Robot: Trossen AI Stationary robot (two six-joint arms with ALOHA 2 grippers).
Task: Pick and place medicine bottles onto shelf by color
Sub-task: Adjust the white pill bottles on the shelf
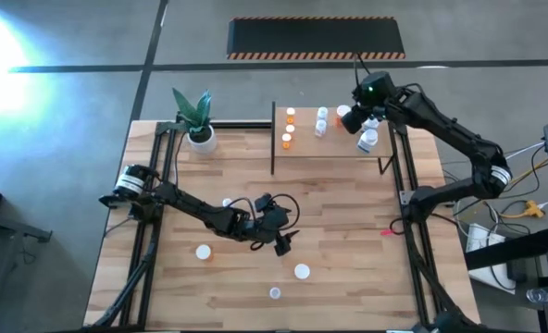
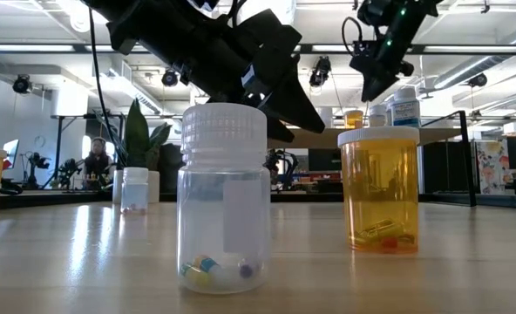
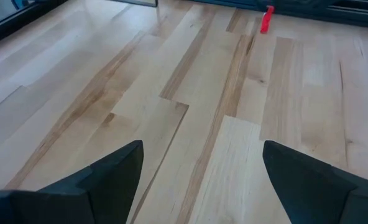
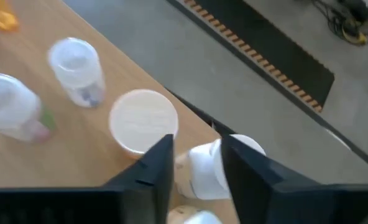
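Observation:
The shelf (image 1: pixel 339 150) stands at the table's far side. Orange bottles (image 1: pixel 288 128) stand at its left end, clear ones (image 1: pixel 321 121) in the middle and white ones (image 1: pixel 368 137) at its right end. My right gripper (image 1: pixel 353 120) hovers above the white bottles (image 4: pixel 204 175), its fingers (image 4: pixel 196 168) a little apart with nothing between them. My left gripper (image 1: pixel 283 236) stands open low over bare tabletop (image 3: pixel 202 180) near the middle. Loose bottles stand on the table: an orange one (image 1: pixel 203 252), a white-capped one (image 1: pixel 302 271), and a small clear one (image 1: pixel 274 293).
A potted plant (image 1: pixel 200 134) stands at the far left, beside the table's black frame rails. A small bottle (image 1: pixel 226 202) sits beside the left arm. A red scrap (image 1: pixel 385 231) lies near the right edge. In the low view a clear bottle (image 2: pixel 221 201) and an orange one (image 2: pixel 378 187) stand close to the camera.

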